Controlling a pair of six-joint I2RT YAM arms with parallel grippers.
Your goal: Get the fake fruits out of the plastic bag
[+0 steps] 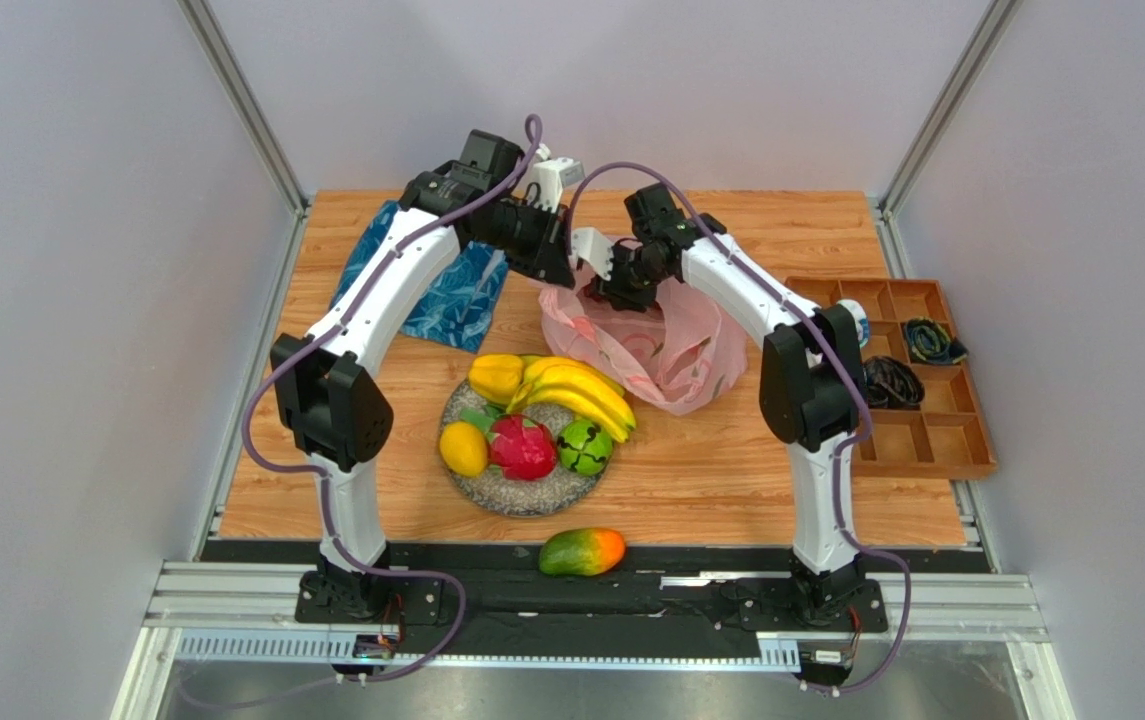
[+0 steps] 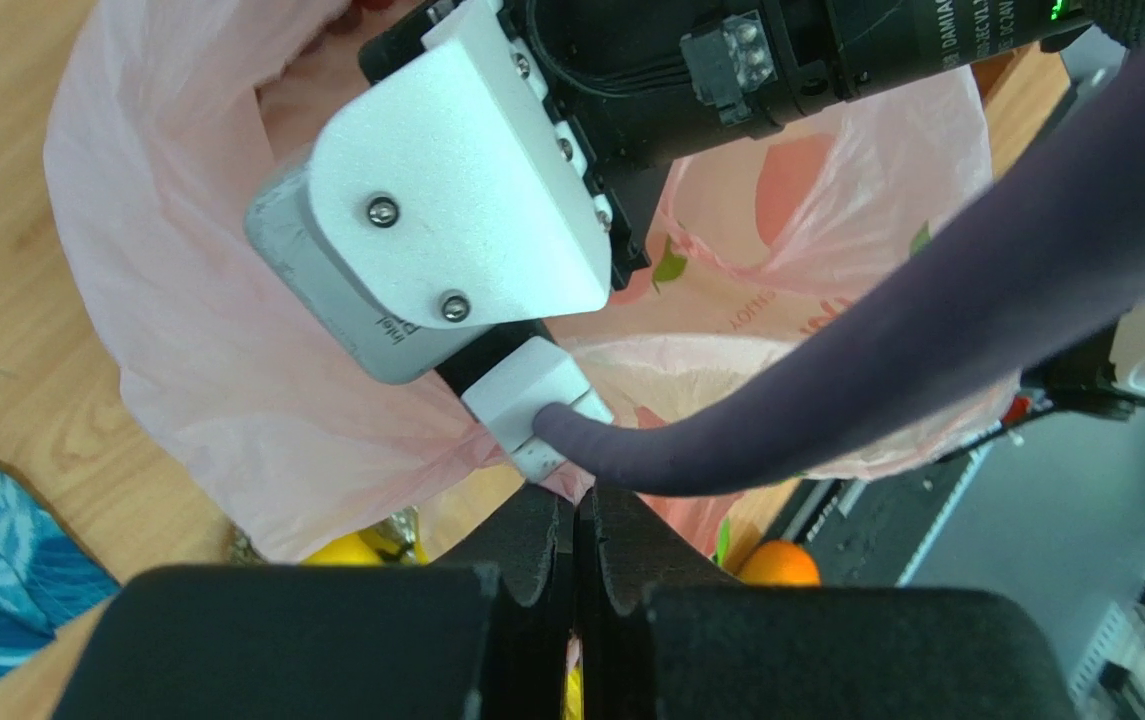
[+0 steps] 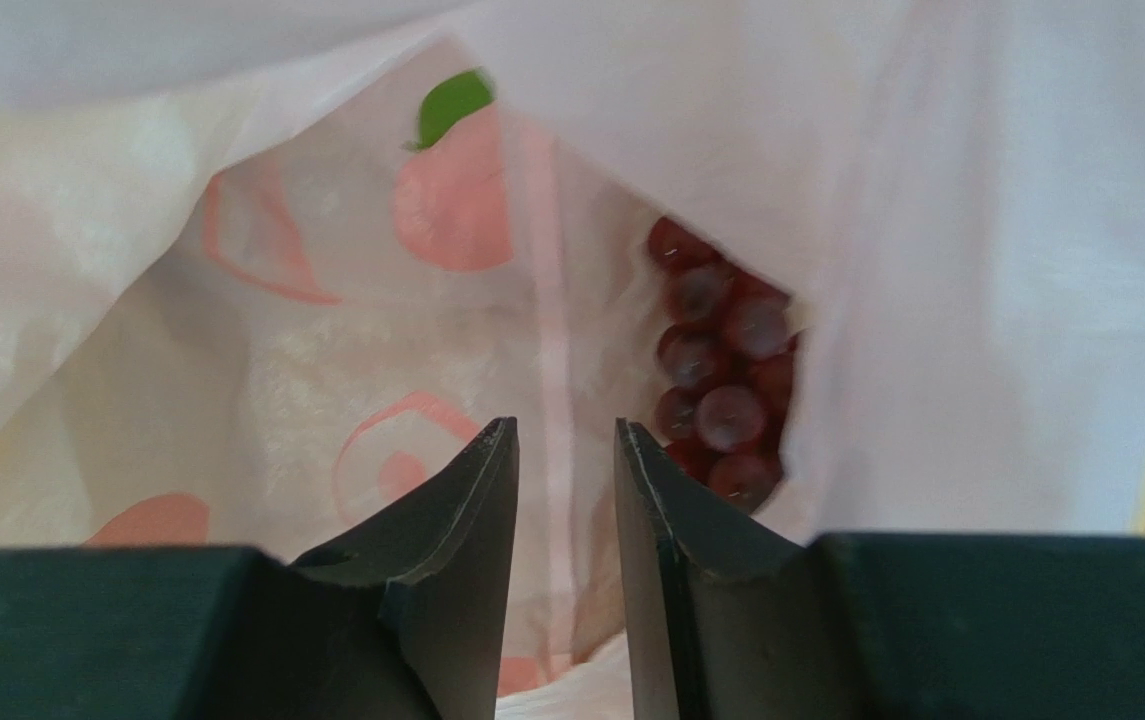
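Right claw (image 3: pixel 565 450) narrowly apart inside plastic bag (image 3: pixel 233 300), grapes (image 3: pixel 721 375) half behind fold; left claw (image 2: pixel 577 518) tight on bag

Only part of the grapes (image 3: pixel 721 383) shows, a fold of the plastic bag (image 3: pixel 984 270) covering the rest. From the left wrist, the right arm's camera mount (image 2: pixel 451 180) blocks much of the bag's inside. In the wooden tray (image 1: pixel 969 438) the dark contents are too small to name.
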